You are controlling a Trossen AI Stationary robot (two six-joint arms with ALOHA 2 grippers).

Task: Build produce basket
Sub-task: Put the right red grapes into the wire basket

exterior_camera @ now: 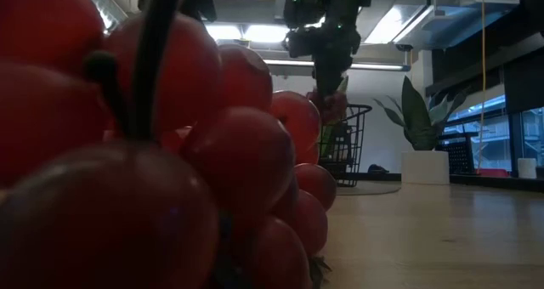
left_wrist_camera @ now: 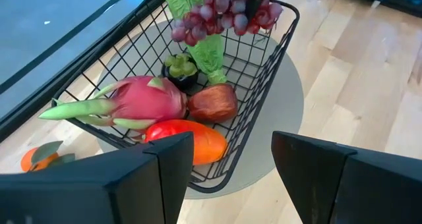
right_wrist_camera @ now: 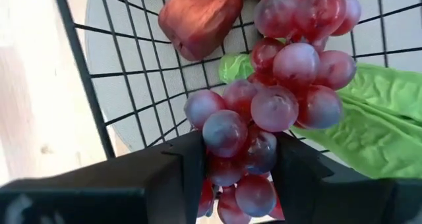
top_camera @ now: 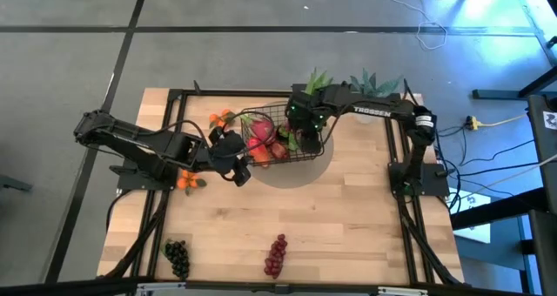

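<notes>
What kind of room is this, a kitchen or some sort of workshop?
Most likely a robotics lab or office, not a kitchen: a wooden table on a black frame, loose cables on grey floor, ceiling strip lights.

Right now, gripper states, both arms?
Left gripper: open, empty, beside the basket.
Right gripper: shut on the red grape bunch, held over the basket.

Black wire-mesh basket shows an open square grid over a round grey mat on pale wood-grain table. Inside lie a pink dragon fruit with green tips, a red-orange mango, green leaf. Purplish-red grape bunch sits between dark fingers
</notes>
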